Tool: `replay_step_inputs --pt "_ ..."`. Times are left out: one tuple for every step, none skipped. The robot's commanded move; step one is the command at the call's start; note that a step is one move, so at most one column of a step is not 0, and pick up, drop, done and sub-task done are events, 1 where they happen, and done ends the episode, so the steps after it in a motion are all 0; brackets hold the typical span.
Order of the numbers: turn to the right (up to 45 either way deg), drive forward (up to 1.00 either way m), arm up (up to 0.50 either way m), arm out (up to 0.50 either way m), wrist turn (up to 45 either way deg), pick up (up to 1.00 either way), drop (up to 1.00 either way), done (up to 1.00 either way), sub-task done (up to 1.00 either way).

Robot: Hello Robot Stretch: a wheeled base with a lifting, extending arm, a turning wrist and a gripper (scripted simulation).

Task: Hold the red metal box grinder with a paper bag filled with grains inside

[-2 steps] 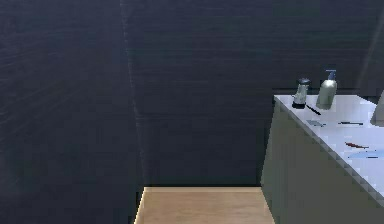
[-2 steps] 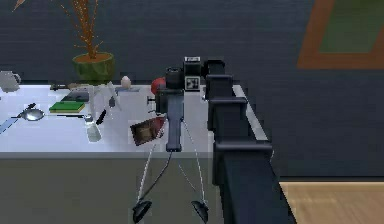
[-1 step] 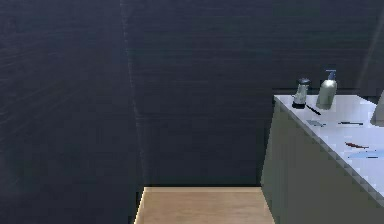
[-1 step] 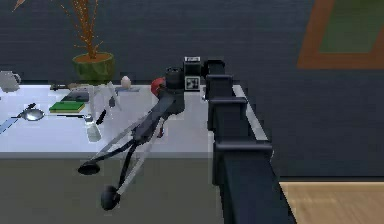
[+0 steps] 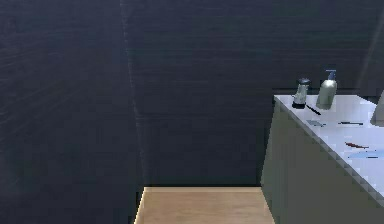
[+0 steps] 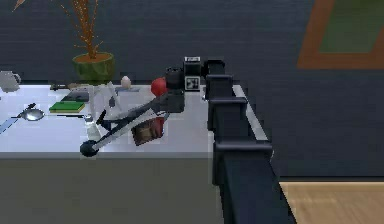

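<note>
We seem at the grasp: the gripper (image 6: 104, 133) is at the reddish grinder (image 6: 150, 131) near the tabletop's (image 6: 55, 138) right edge; we cannot tell whether it holds anything; next comes lifting clear.

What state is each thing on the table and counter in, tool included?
tool, at the red box grinder; cannot tell whether it holds anything.
red box grinder, on or just above the tabletop; cannot tell which.
potted plant, upright at the table's back.
green book, lying flat.
pump bottle, upright on the counter.
dark jar, upright beside the pump bottle.
</note>
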Motion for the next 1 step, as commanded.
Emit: replay_step_inputs --pt "0.0 0.0 0.0 0.0 45.0 0.0 0.0 0.0 0.0"
